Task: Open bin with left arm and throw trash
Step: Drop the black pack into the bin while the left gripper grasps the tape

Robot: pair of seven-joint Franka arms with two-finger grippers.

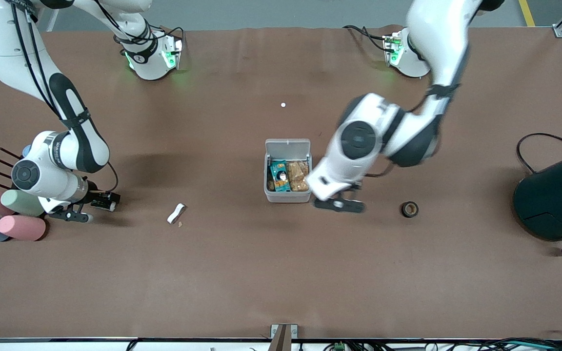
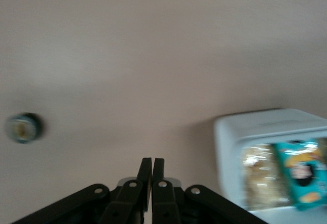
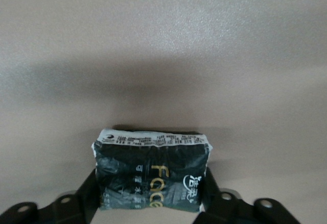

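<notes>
Standing open already: bin (image 1: pixel 288 195) at mid-surface, lid (image 1: pixel 288 146) tipped back, snack packets (image 1: pixel 288 176) filling it. Left gripper (image 1: pixel 339 204) pressed together, empty, beside the bin. Right gripper (image 1: pixel 83 210) closing on black wrapper (image 3: pixel 152 178) near the pastel cups (image 1: pixel 5 214). Left to bin, seemingly: that wrapper, white strip (image 1: pixel 176 213), tape roll (image 1: pixel 409 209).

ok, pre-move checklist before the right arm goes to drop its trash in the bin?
1. Bin lid open: ok.
2. Right gripper shut on black wrapper: not yet, still closing.
3. Left gripper clear of the bin opening: ok, shut, empty, beside the bin.
4. Room in the bin: cannot tell, snack packets already inside.
5. Trash left on the table: not ok, white strip and tape roll remain.
</notes>
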